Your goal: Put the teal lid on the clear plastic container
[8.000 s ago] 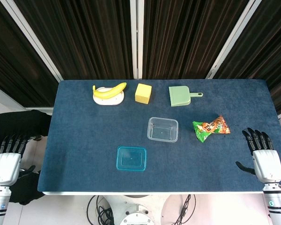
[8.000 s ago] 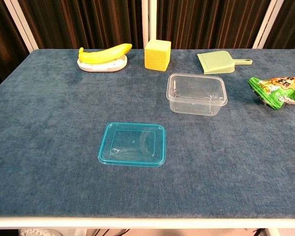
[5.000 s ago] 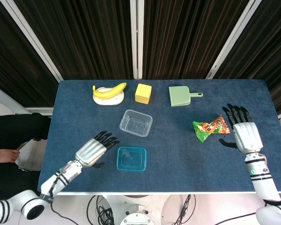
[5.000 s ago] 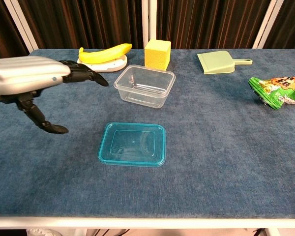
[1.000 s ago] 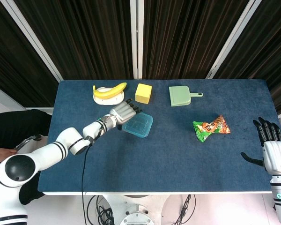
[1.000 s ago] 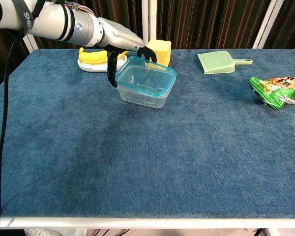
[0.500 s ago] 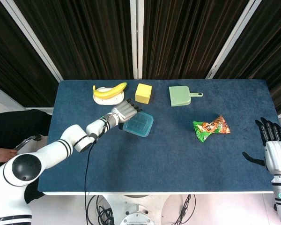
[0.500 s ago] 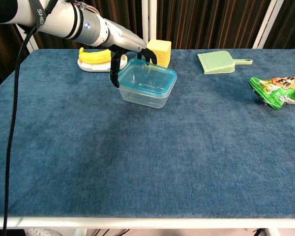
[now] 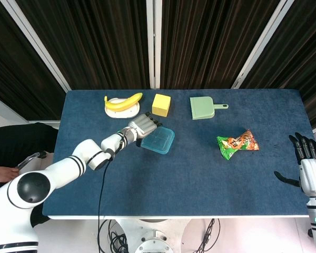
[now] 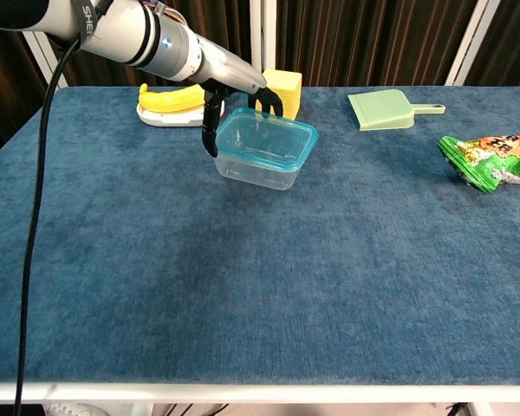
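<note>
The teal lid (image 10: 269,136) lies on top of the clear plastic container (image 10: 258,175), left of the table's middle toward the back. My left hand (image 10: 232,85) is at their back left corner. Its fingers (image 10: 264,101) curl over the lid's rear edge and its thumb (image 10: 210,130) runs down the container's left wall, gripping lid and box together. From the head view the lid (image 9: 159,139) sits just right of the left hand (image 9: 142,125). My right hand (image 9: 310,168) hangs open over the table's right edge, holding nothing.
A banana (image 10: 184,95) on a white dish and a yellow block (image 10: 280,92) stand right behind the left hand. A green dustpan (image 10: 383,110) lies at the back right, and a green snack bag (image 10: 494,160) near the right edge. The blue table (image 10: 243,295) stretches toward me.
The clear container has moved a little to the left, and the lid now sits on it. The right hand has barely moved.
</note>
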`<state>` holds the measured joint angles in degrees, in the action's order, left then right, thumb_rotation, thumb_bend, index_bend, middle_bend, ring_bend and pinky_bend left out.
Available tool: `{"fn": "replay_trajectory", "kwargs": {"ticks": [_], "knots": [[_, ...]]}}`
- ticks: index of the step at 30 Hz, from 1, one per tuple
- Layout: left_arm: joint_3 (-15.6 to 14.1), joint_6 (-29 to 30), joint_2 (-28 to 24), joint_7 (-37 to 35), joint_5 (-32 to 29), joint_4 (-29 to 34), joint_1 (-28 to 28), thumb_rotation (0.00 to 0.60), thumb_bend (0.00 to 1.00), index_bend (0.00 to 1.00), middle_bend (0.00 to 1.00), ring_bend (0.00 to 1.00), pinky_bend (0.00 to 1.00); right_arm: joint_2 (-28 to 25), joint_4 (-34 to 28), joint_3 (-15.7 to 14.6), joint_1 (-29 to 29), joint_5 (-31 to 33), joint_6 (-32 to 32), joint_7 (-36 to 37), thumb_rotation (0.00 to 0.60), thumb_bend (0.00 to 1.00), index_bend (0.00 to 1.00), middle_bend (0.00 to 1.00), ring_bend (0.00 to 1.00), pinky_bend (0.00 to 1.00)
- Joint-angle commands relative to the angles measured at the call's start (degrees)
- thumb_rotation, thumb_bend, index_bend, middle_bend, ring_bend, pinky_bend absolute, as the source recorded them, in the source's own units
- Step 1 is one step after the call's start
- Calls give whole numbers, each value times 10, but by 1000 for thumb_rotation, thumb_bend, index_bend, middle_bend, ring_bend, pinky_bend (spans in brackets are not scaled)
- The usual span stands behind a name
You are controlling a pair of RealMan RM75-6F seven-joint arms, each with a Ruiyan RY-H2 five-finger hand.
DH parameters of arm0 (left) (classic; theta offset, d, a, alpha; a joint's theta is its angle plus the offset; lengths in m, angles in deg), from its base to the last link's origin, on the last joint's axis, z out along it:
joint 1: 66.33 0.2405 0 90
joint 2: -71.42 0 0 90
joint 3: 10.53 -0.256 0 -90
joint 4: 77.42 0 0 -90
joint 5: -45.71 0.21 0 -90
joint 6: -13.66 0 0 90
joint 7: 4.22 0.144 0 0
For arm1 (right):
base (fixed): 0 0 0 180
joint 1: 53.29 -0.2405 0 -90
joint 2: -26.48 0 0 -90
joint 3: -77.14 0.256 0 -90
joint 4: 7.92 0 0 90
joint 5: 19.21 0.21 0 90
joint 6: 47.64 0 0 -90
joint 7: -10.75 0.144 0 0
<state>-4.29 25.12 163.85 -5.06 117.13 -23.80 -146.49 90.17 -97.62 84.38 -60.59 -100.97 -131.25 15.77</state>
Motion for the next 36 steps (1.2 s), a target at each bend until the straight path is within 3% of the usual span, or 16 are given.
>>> {"fn": "replay_trajectory", "kwargs": {"ticks": [1,13,27,36], "knots": [[-4,-5,4,8,-15,-5,-7,600,284,282,244,119,32,0,2,0,0,0,0,2,600,30,0,0,0,0],[-32,-12,10,29,-89,-24,-31,575,284,256,234,119,44,1,8,-1,3,-2,0,9,600,31,0,0,0,0],[-83,9,-5,51,-159,12,-57,562,283,249,213,120,44,2,13,-2,7,-4,-2,17,600,30,0,0,0,0],[-107,25,-8,65,-195,26,-66,562,196,62,58,8,44,3,13,-2,9,-6,-4,19,600,31,0,0,0,0]]}}
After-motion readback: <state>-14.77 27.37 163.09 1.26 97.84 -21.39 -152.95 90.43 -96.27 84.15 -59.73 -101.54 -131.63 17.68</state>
